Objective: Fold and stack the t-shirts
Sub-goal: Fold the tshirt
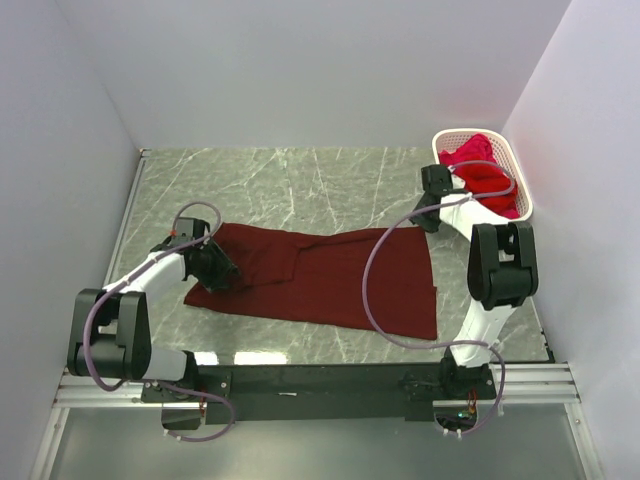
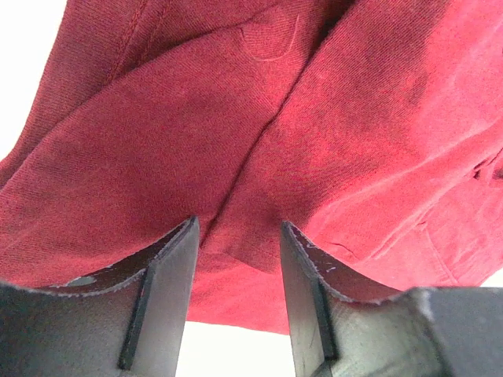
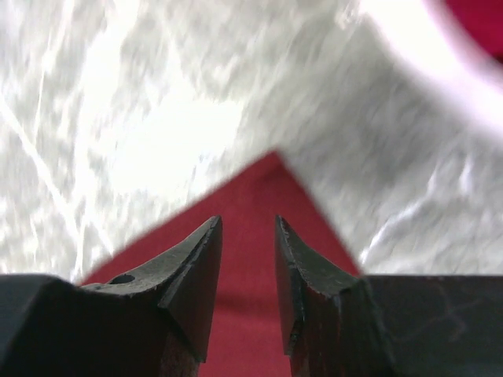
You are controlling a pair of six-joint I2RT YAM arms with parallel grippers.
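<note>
Spread flat across the near middle of the grey marbled table (image 1: 300, 180): a dark maroon soft cloth t-shirt (image 1: 330, 280). Pressed at its left end, the left gripper (image 2: 240, 228), jaws half apart with a ridge of cloth running into the gap, clamping nothing. Hovering over its far right corner, the right gripper (image 3: 247, 224), jaws narrowly parted, also empty. Heaped in the white slotted plastic basket (image 1: 440, 140) at the far right corner: brighter crimson shirts (image 1: 485, 175).
</note>
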